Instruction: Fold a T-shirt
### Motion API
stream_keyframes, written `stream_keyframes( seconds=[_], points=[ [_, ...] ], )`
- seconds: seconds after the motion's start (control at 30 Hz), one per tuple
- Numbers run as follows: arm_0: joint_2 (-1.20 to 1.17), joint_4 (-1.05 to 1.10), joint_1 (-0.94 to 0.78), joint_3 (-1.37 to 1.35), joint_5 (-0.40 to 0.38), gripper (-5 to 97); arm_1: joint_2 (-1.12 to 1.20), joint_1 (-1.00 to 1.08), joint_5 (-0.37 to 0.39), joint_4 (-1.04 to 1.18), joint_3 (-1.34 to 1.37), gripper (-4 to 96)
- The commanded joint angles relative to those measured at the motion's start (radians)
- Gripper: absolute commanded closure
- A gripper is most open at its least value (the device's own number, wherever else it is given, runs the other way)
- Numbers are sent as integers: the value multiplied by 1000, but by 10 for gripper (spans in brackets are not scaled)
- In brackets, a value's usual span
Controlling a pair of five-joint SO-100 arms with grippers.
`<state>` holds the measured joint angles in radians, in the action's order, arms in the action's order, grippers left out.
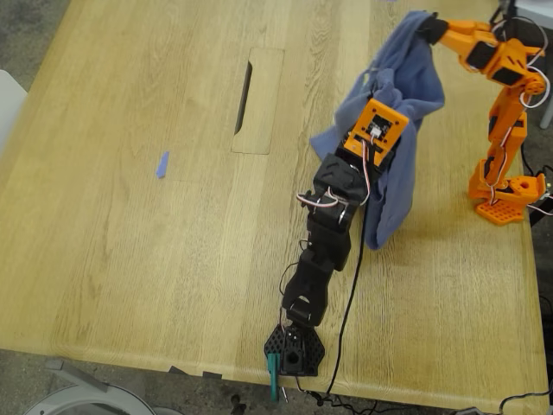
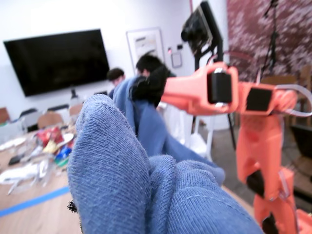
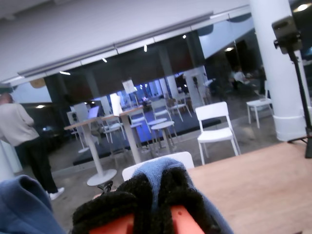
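Note:
The slate-blue T-shirt point(image 1: 406, 78) is lifted off the table and bunched between both arms, with a long fold hanging down to the tabletop. Its print is hidden. My first gripper point(image 1: 372, 93), on the black arm with the orange wrist, is buried in the cloth. The first wrist view shows folds of the shirt point(image 2: 122, 170) filling the space at its jaws. My second gripper point(image 1: 429, 30), on the orange arm, pinches the shirt's upper edge. Its black padded fingers point(image 3: 131, 195) are shut on blue cloth point(image 3: 161, 170). It also shows in the first wrist view point(image 2: 148, 87).
A small blue scrap of tape point(image 1: 162, 164) lies on the wooden table point(image 1: 130, 259) at the exterior view's left. A cut-out panel with a slot point(image 1: 257, 99) sits mid-table. The orange arm's base point(image 1: 505, 194) and black arm's base point(image 1: 294, 350) stand near the edges. A person point(image 3: 19, 141) stands beyond.

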<state>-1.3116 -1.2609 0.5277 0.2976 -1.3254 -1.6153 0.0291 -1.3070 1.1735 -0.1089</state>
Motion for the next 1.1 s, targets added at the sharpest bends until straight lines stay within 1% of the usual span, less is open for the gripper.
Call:
stream_keyframes(
  seconds=[0.0, 0.2, 0.3, 0.43, 0.8, 0.93, 1.07],
  points=[
    [-153, 95, 61, 34, 6, 918, -60, -6, -8, -21, -32, 915],
    [-161, 210, 94, 35, 15, 918, -101, -49, -12, -25, -32, 915],
    [-173, 215, 94, 38, 29, 918, -132, -87, -31, 20, -32, 915],
    [-196, 215, 91, 38, 25, 918, -167, -121, -44, 54, -31, 915],
    [-278, 120, 43, 37, 8, 918, -244, -112, -44, 121, -31, 915],
    [-279, 118, 46, 35, 2, 918, -264, -106, -38, 132, -29, 915],
    [-288, 80, 95, 35, 0, 918, -290, -106, -31, 170, -29, 915]
  ],
)
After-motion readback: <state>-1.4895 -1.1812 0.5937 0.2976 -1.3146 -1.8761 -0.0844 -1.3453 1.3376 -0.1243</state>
